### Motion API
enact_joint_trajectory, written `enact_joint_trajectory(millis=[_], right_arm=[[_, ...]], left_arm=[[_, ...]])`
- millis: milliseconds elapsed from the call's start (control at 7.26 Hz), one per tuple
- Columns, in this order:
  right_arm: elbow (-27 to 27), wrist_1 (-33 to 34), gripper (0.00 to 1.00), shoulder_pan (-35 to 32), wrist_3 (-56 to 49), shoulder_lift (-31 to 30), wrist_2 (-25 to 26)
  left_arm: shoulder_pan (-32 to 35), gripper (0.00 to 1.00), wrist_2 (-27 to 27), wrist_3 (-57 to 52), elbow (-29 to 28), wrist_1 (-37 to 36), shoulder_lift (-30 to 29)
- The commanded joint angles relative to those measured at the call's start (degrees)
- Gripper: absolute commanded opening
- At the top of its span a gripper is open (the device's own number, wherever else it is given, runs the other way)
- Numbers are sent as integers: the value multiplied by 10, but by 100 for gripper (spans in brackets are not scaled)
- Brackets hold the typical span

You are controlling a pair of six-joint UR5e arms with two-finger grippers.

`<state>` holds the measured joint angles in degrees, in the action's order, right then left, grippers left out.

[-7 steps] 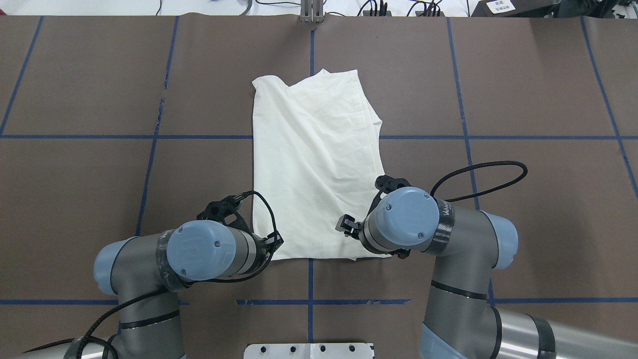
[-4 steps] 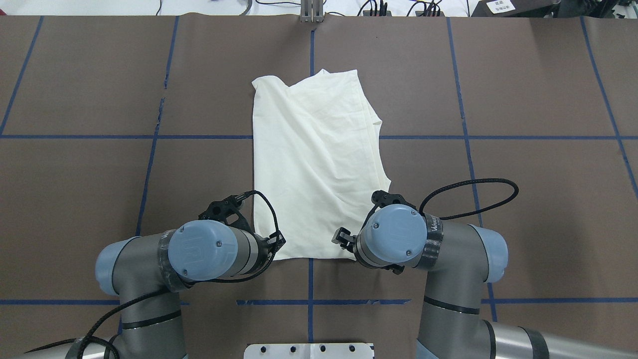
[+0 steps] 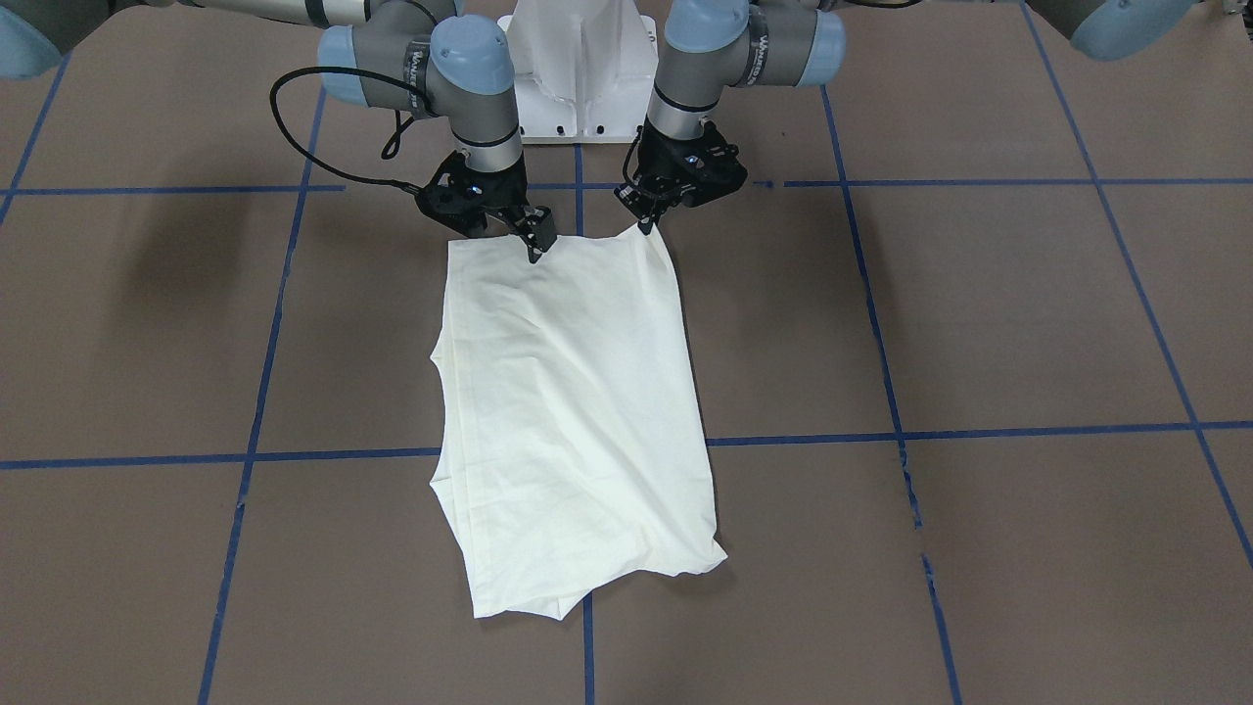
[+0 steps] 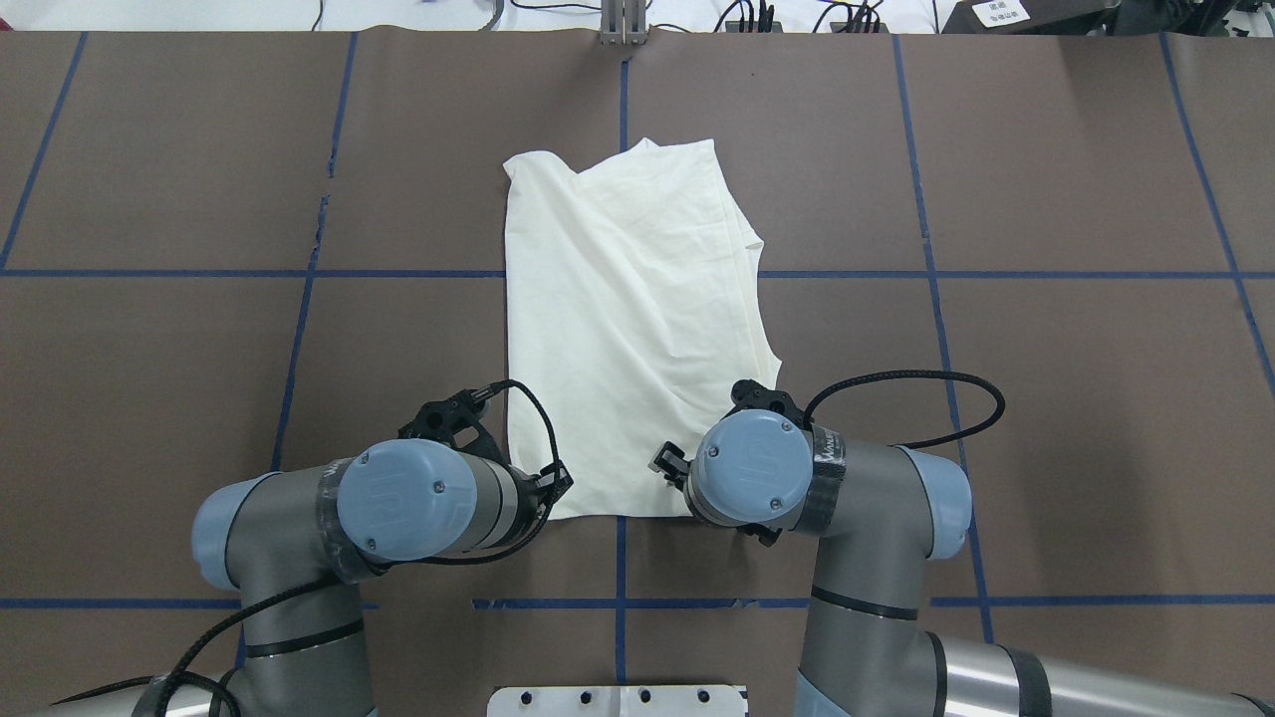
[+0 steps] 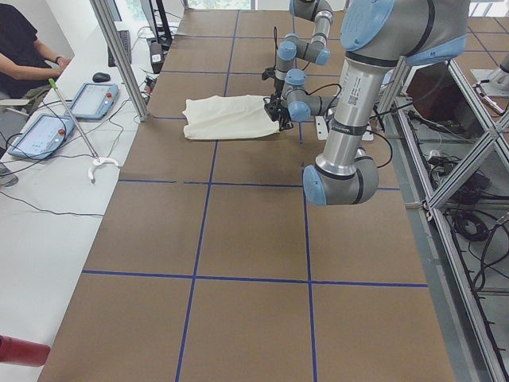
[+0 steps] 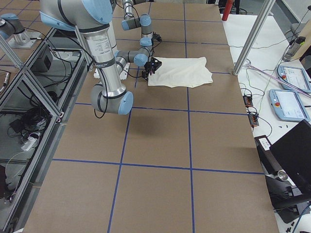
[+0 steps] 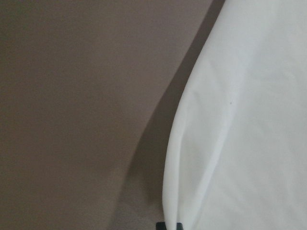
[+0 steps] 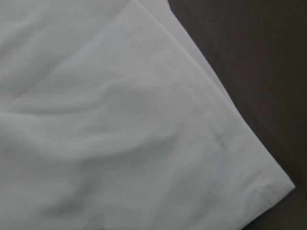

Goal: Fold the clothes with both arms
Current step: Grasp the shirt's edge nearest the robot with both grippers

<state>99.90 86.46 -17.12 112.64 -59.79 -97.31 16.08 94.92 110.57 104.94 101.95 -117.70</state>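
1. Two arms are working at the near hem of the shirt. It lies plain side up as a long folded strip in the middle of the table, running away from the robot.
2. In the last second the right gripper has slid inward along that hem and a little toward the robot. It now points down at the cloth between the hem's middle and its right corner.
3. The left gripper has barely moved and stays at the left near corner.
4. The shirt's outline has not shifted, and only the left near corner is held slightly raised.
5. The left gripper's fingers look close together with cloth pinched, but you cannot tell whether the right has any pinched. The wrist cameras show fabric and table, and the left one also shows the fingertips with cloth between them.
6. This looks like lining up a two-point hold on the near hem, ready to carry it over toward the far end. Check that the right side catches every layer.
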Motion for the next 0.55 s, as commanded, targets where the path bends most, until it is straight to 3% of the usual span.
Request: enact_joint_trajectory(millis=[0, 138, 276, 413], right_arm=[[-5, 5, 100, 0, 4, 2, 0], [-5, 5, 97, 0, 4, 1, 0], [-2, 5, 86, 0, 5, -4, -1], [-1, 6, 58, 0, 4, -2, -2]], left_arm=[[0, 0, 0, 0, 3, 0, -1], [0, 0, 1, 0, 4, 0, -1], [0, 0, 1, 0, 4, 0, -1], [0, 0, 1, 0, 4, 0, 0]])
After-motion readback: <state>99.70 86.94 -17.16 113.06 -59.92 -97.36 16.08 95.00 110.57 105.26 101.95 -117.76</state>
